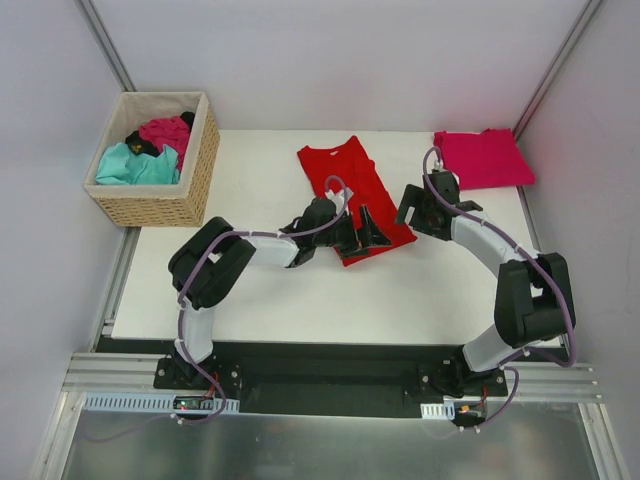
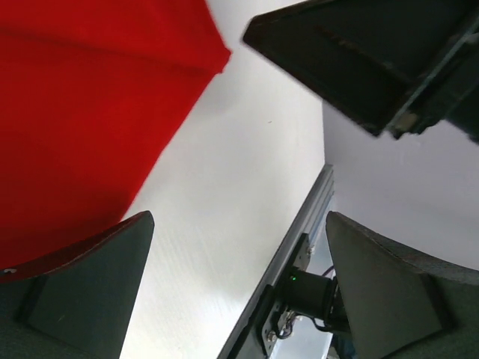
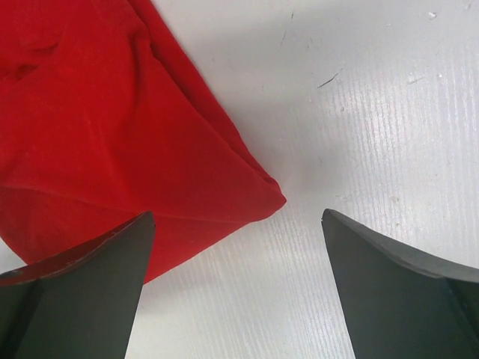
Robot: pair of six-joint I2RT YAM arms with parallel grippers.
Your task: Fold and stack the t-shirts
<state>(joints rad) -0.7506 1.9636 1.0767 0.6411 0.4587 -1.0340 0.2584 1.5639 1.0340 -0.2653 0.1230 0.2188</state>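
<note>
The bright red t-shirt [image 1: 345, 185] lies partly folded at mid-table. The left gripper [image 1: 368, 232] is over its near end and the right gripper [image 1: 410, 212] just beside its right edge, both with fingers spread. A crimson t-shirt [image 1: 484, 158] lies folded at the far right corner, and a teal t-shirt [image 1: 135, 166] sits in the wicker basket [image 1: 150, 208].

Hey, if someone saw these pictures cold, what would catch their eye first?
The bright red t-shirt lying mid-table, with the left gripper over its near end and the right gripper beside it, both open. Next, the crimson shirt folded at the far right corner, and the wicker basket at far left holding a teal shirt and others.
</note>
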